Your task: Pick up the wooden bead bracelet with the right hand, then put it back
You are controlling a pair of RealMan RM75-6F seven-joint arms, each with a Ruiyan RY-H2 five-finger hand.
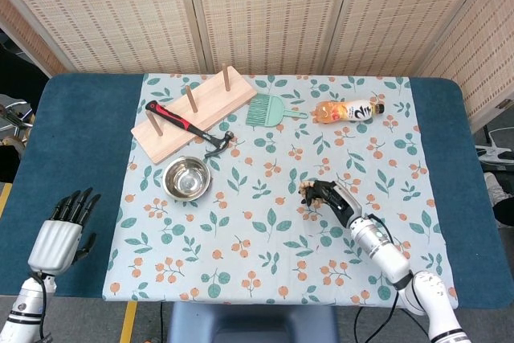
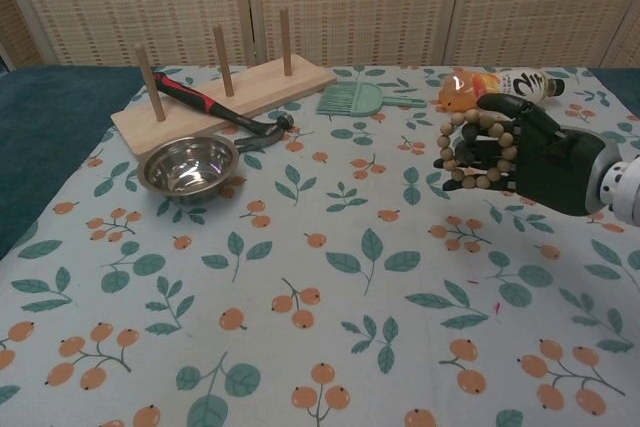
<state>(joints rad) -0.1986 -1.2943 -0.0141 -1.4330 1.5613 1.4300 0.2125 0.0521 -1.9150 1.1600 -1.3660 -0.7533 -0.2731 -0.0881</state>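
Observation:
The wooden bead bracelet hangs looped around the fingers of my right hand, which holds it above the leaf-patterned tablecloth. From the head view the same right hand shows right of the table's middle, with a few of the bracelet's beads visible at its fingertips. My left hand rests near the front left corner over the blue table surface, fingers apart and holding nothing.
A steel bowl, a red-handled hammer and a wooden peg board sit at the left. A green brush and an orange drink bottle lie at the back.

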